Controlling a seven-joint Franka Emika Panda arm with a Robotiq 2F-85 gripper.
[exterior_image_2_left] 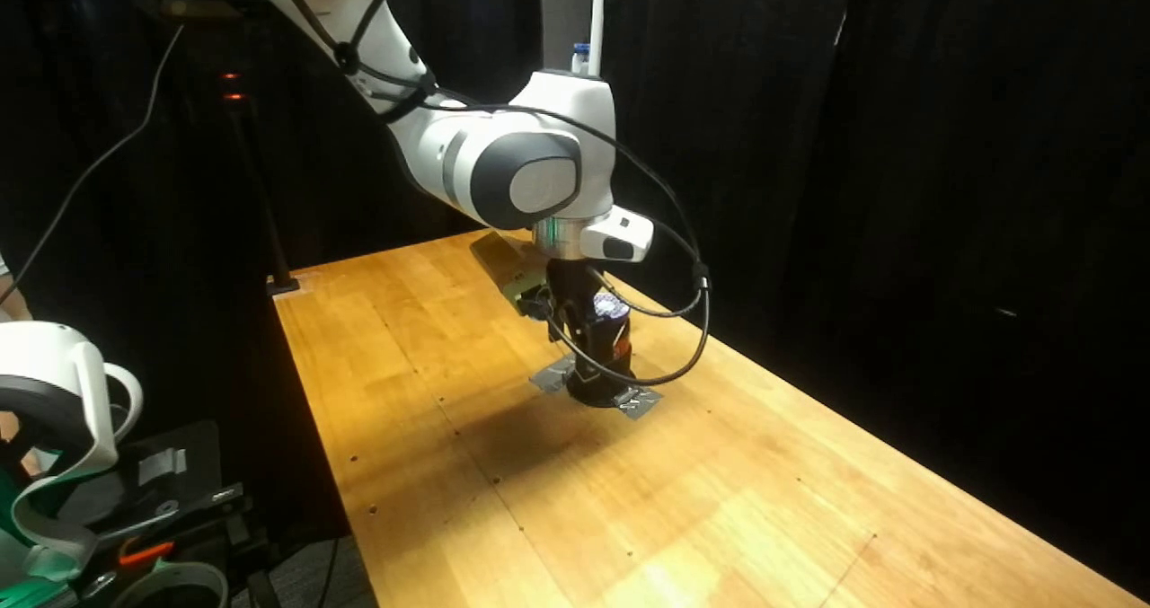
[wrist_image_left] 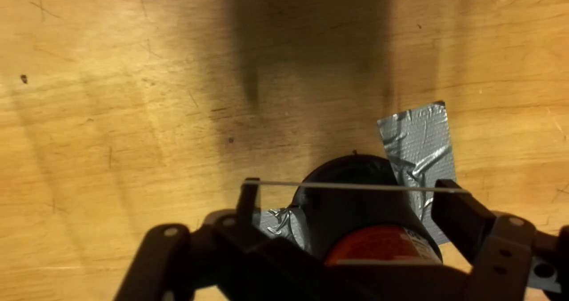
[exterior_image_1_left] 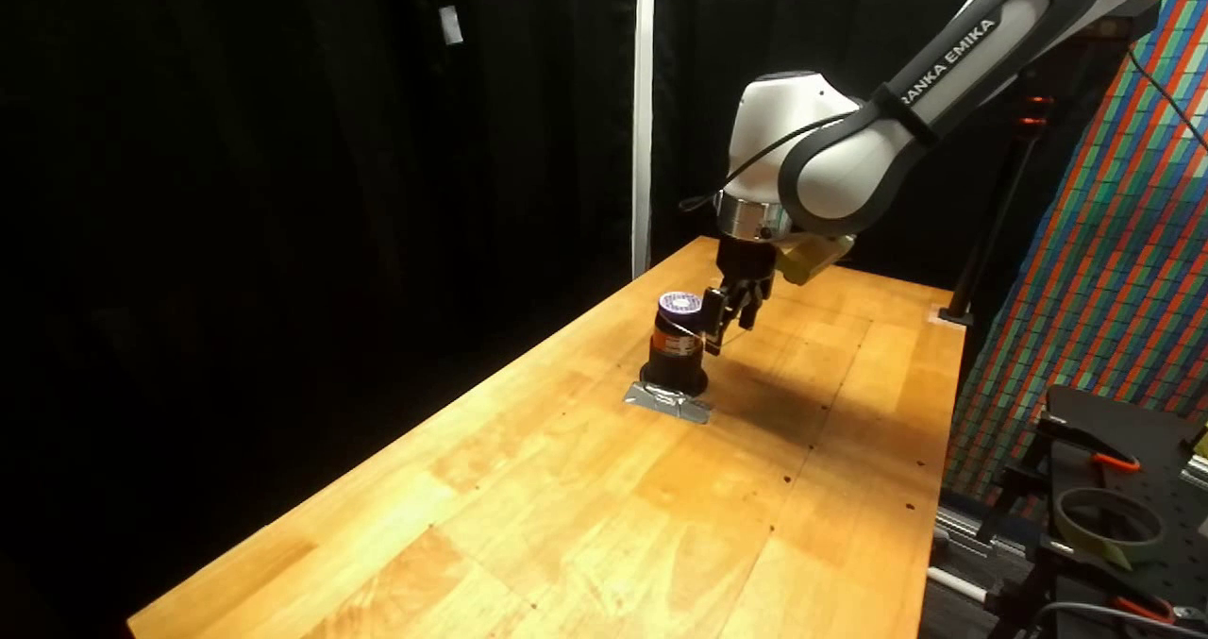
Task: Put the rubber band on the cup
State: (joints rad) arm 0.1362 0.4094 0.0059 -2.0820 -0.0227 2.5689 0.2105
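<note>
The black two-fingered claw (wrist_image_left: 351, 184) points down, its fingers (wrist_image_left: 462, 221) spread well apart, with no object pinched between them. A thin pale rubber band (wrist_image_left: 355, 186) runs taut from one tip to the other. In an exterior view the small dark brown cylindrical cup (exterior_image_1_left: 675, 344), orange-labelled and purple-topped, stands upright just beside the claw, its top apparently higher than the tips; a strand of the band slants across its upper wall. Crinkled silver tape (wrist_image_left: 424, 136) lies at the cup's foot, below the claw. Whether a finger touches the cup cannot be told.

Assessment: the loop seems to be round the cup, and the step in hand is letting it go. Recommended: work the claw down until the far strand sits well below the rim, draw the fingers together slowly to slacken the near strand, then ease the tips out. Lifting while the band is taut could drag it over the top.
</note>
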